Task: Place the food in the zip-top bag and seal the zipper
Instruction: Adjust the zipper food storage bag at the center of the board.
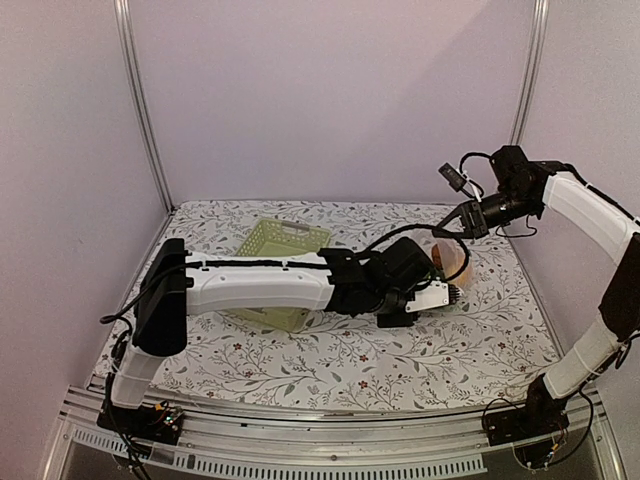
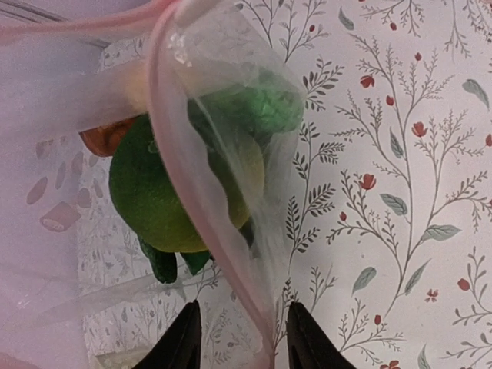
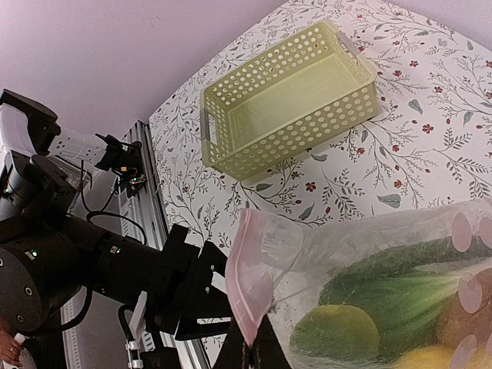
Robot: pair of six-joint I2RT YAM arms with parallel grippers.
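Item: zip-top bag (image 3: 361, 238), clear crinkly film, held over the right half of the desk (image 3: 430, 146) between both arms.
Contents: food (image 3: 384, 304) already inside: cucumber, bok choy, round green and yellow pieces, something orange-brown.
Handling, as judged: limp, slippery, light when empty but sagging under this load. Stiff only along the zipper (image 3: 250, 284), a pale pink strip and the firmest place to take hold.
State of right pincer (image 3: 254, 357): clamped together on one end of that strip.
State of left pincer (image 2: 242, 344): fingers apart, straddling the pink edge, not yet pressed on it.
Nearby: pale green basket (image 3: 284, 100), well apart.
Advice: pinch the strip only, never the bulging film.
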